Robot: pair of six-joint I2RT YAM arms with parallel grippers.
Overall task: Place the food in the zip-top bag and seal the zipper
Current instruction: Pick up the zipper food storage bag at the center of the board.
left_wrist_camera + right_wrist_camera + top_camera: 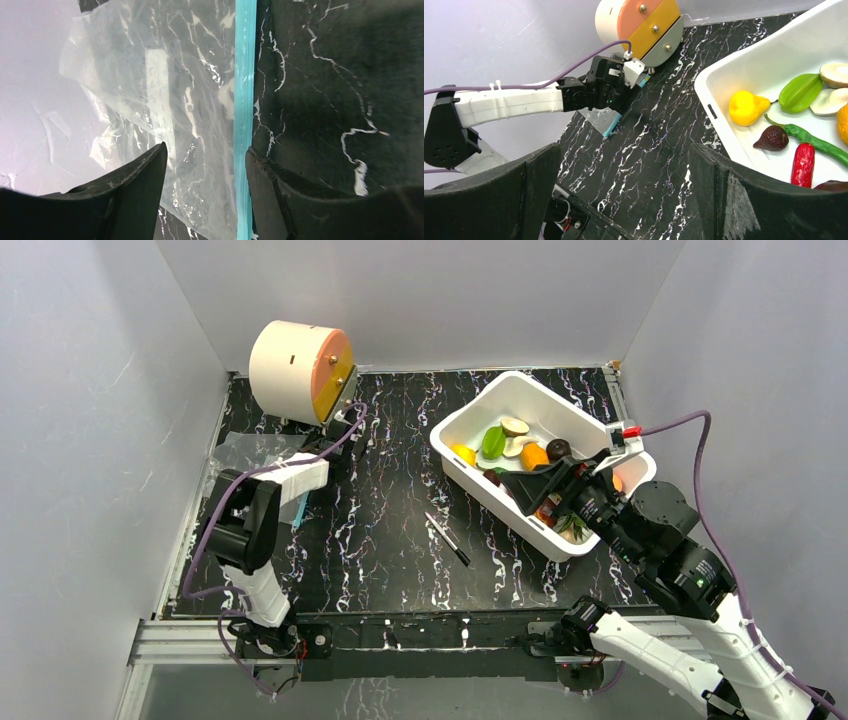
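Note:
The clear zip-top bag (165,100) lies flat at the table's left side (250,452), and also shows in the right wrist view (605,120). Its blue-teal zipper (245,100) runs along one edge. My left gripper (205,150) is open and hangs over the bag, with one finger (135,190) over the plastic and the other (285,200) just beyond the zipper. The food lies in a white tub (470,420): a yellow piece (746,107), a green one (799,92), a red chili (802,164) and a dark purple one (772,139). My right gripper (515,483) is open and empty above the tub's near side.
A thin silver-white and black pen (447,539) lies mid-table. A cream and orange drum (300,360) stands at the back left, right behind the bag. Grey walls close in both sides. The tub's long wall (724,125) is well below my right fingers.

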